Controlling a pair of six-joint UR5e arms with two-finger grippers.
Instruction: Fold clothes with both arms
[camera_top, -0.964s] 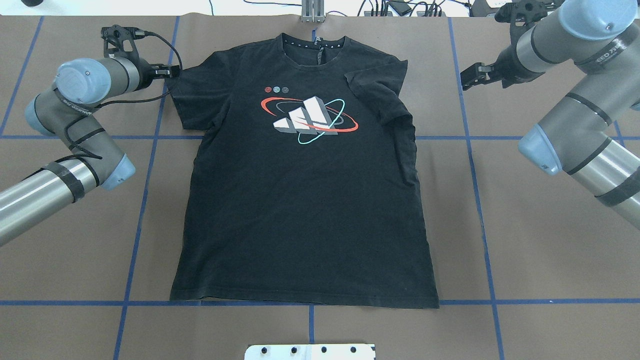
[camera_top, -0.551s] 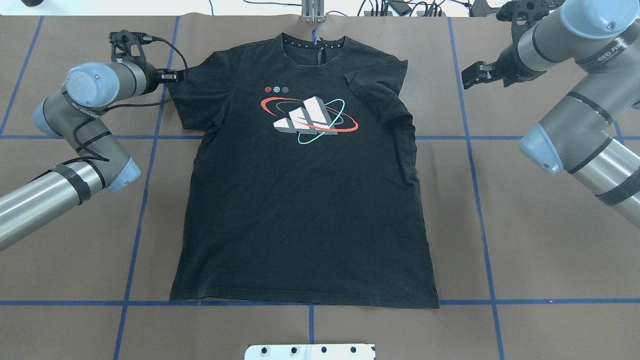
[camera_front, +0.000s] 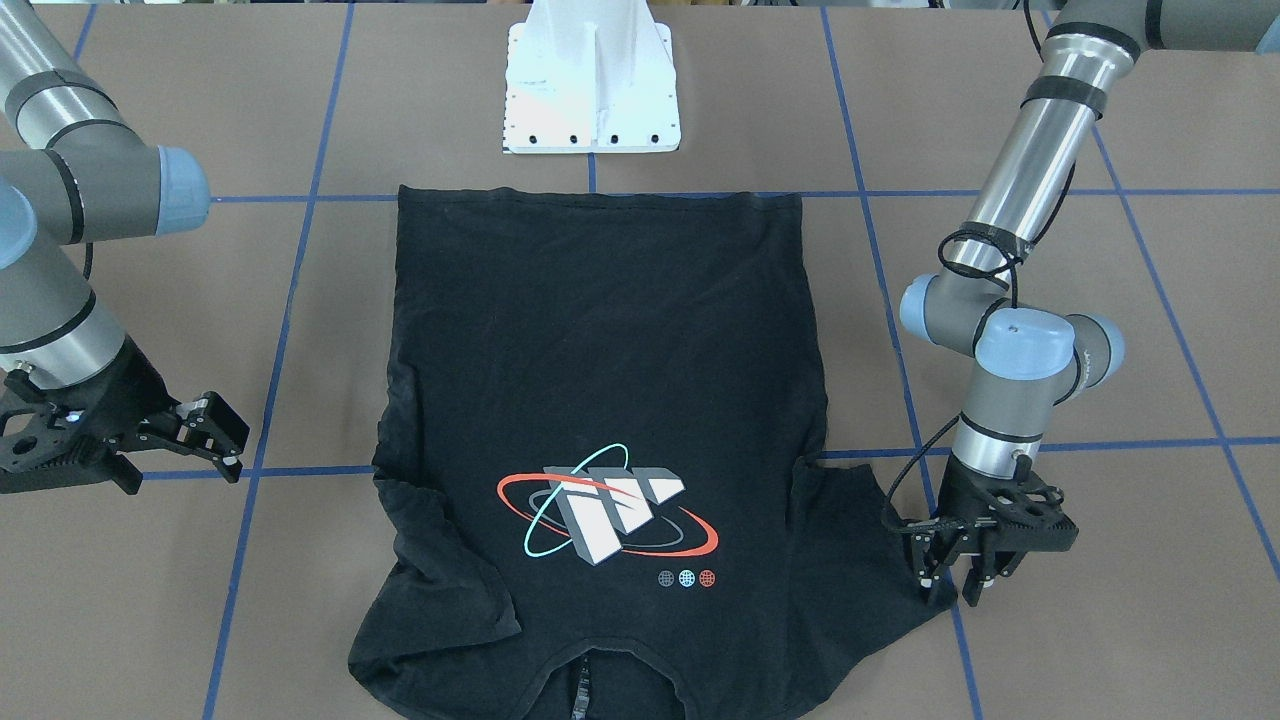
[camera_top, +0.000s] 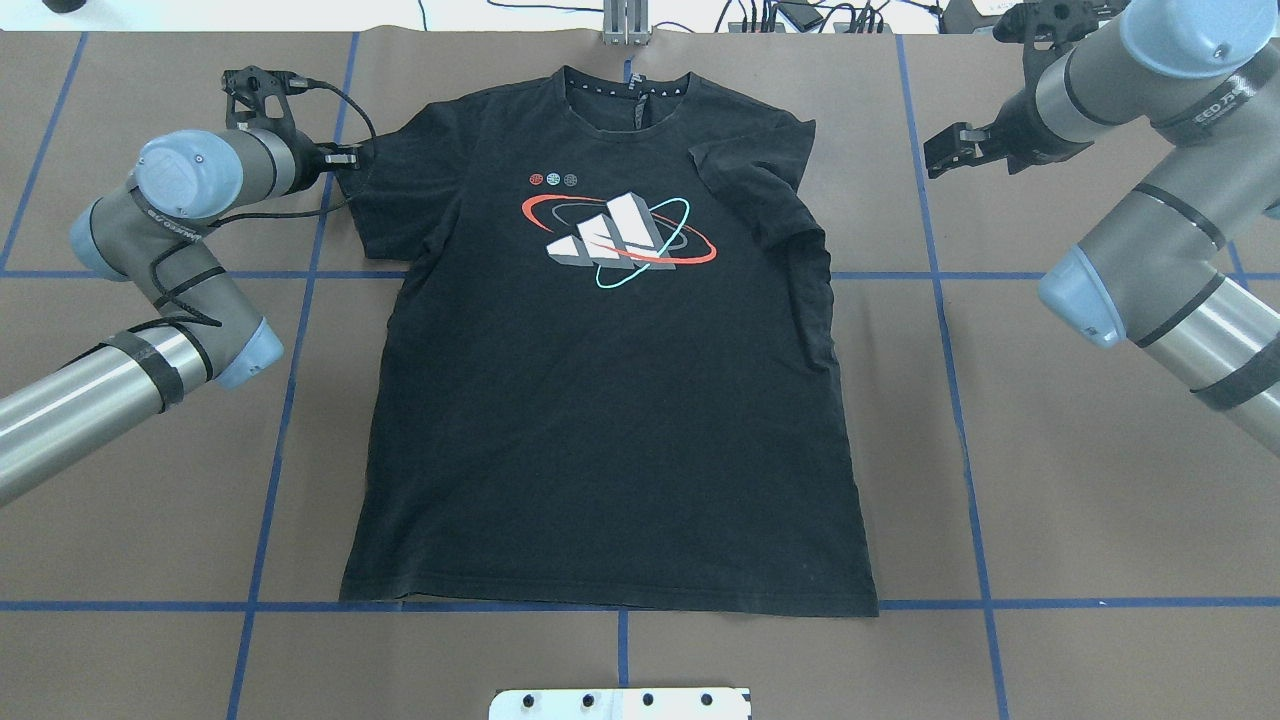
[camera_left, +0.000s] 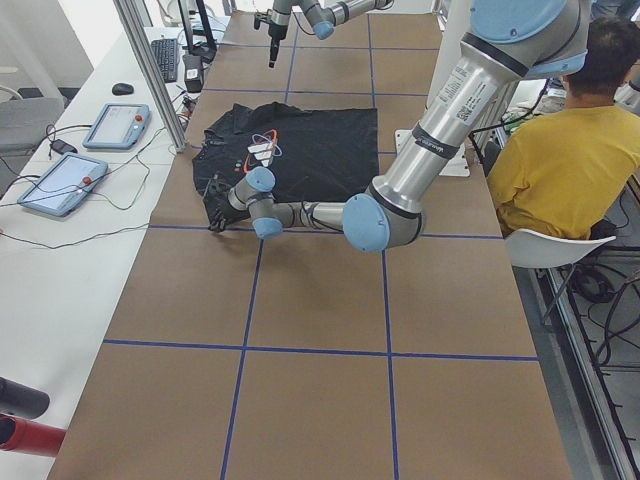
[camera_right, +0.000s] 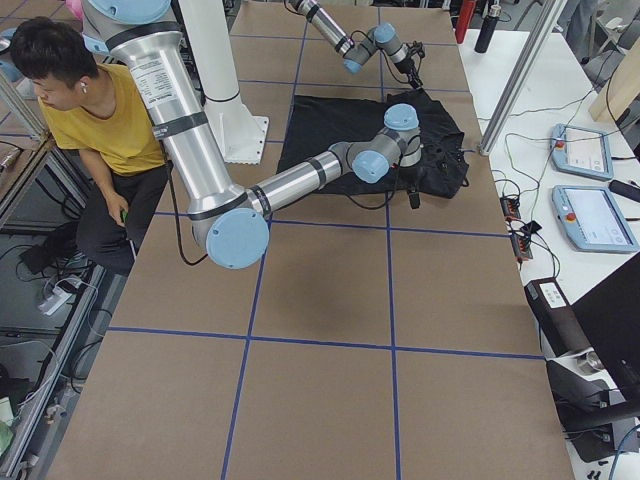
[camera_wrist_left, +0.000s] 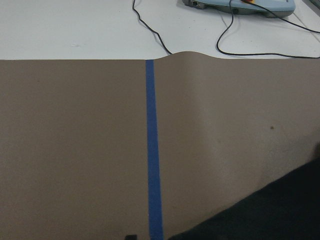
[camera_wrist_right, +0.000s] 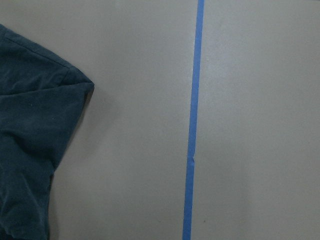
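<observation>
The black T-shirt (camera_top: 600, 400) lies flat and face up on the brown table, collar at the far edge, with a white, red and teal graphic (camera_top: 618, 240). Its right sleeve (camera_top: 750, 190) is folded in over the chest. My left gripper (camera_top: 347, 155) is low at the outer edge of the left sleeve; in the front view (camera_front: 950, 588) its jaws stand apart, one finger (camera_front: 927, 580) over the sleeve hem. My right gripper (camera_top: 940, 155) is open and empty, above bare table to the right of the shirt (camera_front: 222, 440). The shirt's edge shows in both wrist views (camera_wrist_left: 270, 215) (camera_wrist_right: 30, 135).
Blue tape lines (camera_top: 950, 350) grid the table. The white pedestal base (camera_front: 590, 90) stands at the near edge behind the hem. Cables and gear (camera_top: 800, 15) lie along the far edge. A person in yellow (camera_left: 560, 170) sits beside the table; tablets (camera_left: 60, 180) lie on the side bench.
My left arm has moved down, bringing its gripper onto the left sleeve's edge. My right gripper has barely shifted. The shirt has not moved.
</observation>
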